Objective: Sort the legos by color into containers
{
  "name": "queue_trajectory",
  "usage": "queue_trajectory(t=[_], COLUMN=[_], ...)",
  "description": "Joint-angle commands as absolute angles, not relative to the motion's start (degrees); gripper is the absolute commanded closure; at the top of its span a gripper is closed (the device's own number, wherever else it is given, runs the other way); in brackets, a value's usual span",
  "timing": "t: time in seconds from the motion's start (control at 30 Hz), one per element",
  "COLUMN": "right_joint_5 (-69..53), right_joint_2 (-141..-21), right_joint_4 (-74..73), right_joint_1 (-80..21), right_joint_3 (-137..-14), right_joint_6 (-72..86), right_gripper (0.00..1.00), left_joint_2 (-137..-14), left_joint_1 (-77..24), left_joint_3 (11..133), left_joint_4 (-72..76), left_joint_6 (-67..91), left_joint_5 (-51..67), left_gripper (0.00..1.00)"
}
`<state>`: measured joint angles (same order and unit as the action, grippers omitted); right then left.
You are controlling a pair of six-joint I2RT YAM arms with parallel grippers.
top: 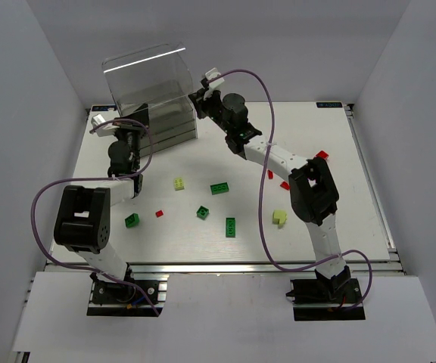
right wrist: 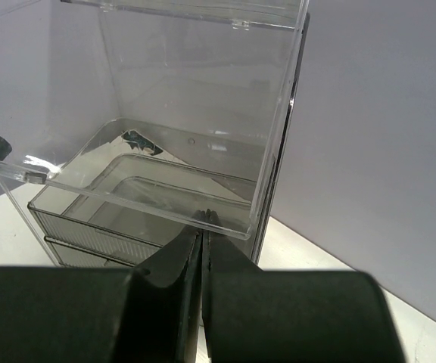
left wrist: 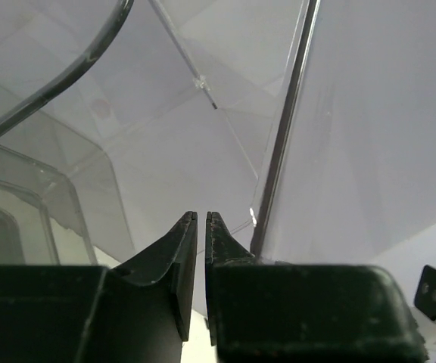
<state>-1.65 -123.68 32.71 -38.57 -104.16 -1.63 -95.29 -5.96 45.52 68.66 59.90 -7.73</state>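
Up at the cabinet [top: 146, 76], the left pincer [left wrist: 201, 218] has its fingers a narrow slit apart with nothing between them. The cabinet's clear wall fills the space just ahead of it, and a dark upright edge [left wrist: 286, 136] stands slightly to its right. The right pincer [right wrist: 203, 214] is pressed together and empty. Its tips are right at the lower edge of the cabinet's clear, raised lid; whether they touch the edge I cannot tell. Two drawers [right wrist: 82, 234] sit below and to the left of those tips. The legos [top: 219, 188] lie scattered on the table [top: 316, 128], well behind both pincers, toward the arm bases: dark green, pale yellow-green and red.
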Motion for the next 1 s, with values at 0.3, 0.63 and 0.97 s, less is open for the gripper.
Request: queue_trajectory(t=[0.3, 0.63, 0.97], right_joint_5=[-8.3, -38.0, -42.9], right_joint_2=[-112.7, -101.7, -110.9], right_joint_4=[32.8, 10.6, -35.6], right_joint_1=[-37.4, -33.8, -32.7], right_joint_3=[-94.8, -84.5, -89.0], right_joint_6=[-4.8, -18.3, -63.4], right_gripper=[0.70, 0.24, 0.11], left_joint_2=[-92.8, -91.7, -91.3], left_joint_1=[-5.6, -5.6, -5.0], left_joint_3=[51.7, 52.7, 53.0], left_joint_4=[70.4, 68.2, 64.2], left_joint_6=[61.5, 61.6, 60.0], left_joint_5=[-4.0, -2.9, 3.1], left_gripper=[0.78, 0.77, 0.77])
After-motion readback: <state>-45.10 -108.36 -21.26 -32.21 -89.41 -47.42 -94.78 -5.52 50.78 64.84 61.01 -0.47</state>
